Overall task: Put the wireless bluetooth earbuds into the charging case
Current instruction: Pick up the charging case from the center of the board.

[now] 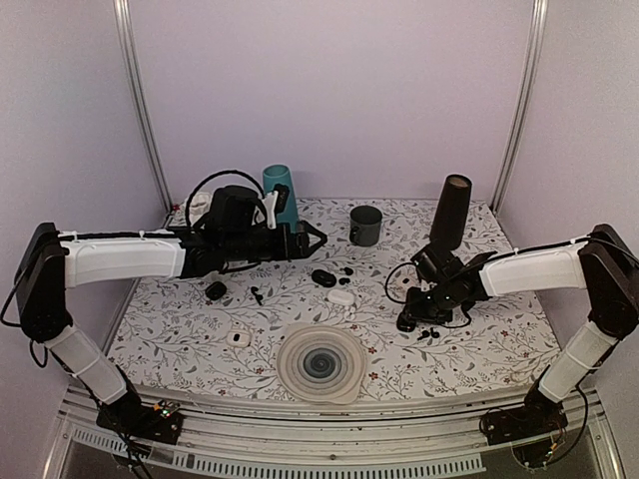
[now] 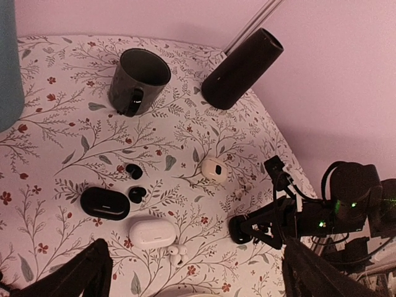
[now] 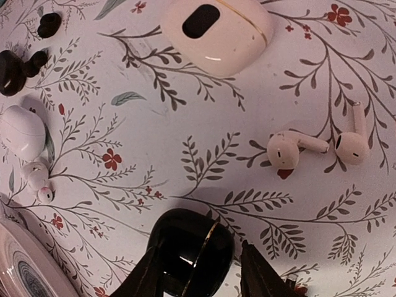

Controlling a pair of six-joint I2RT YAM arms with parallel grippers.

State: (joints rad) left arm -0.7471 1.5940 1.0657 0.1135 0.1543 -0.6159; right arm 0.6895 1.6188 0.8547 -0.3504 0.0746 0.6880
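My right gripper (image 3: 201,278) is part open around a glossy black charging case (image 3: 193,247) with a gold seam, low over the table; it also shows in the top view (image 1: 407,321). Two white stemmed earbuds (image 3: 284,150) lie just beyond it, and two tiny black earbuds (image 1: 429,332) lie beside it. A white case with a dark oval (image 3: 216,28) sits farther off. My left gripper (image 2: 198,275) is open wide and empty, hovering above a black case (image 2: 104,203), a white case (image 2: 151,234), two black earbuds (image 2: 137,194) and small white earbuds (image 2: 176,252).
A grey mug (image 1: 365,225), a teal cup (image 1: 282,195) and a tall black cylinder (image 1: 451,212) stand at the back. A ribbed round plate (image 1: 321,363) lies front centre. Another small white case (image 1: 238,338) and a black piece (image 1: 216,290) lie at the left.
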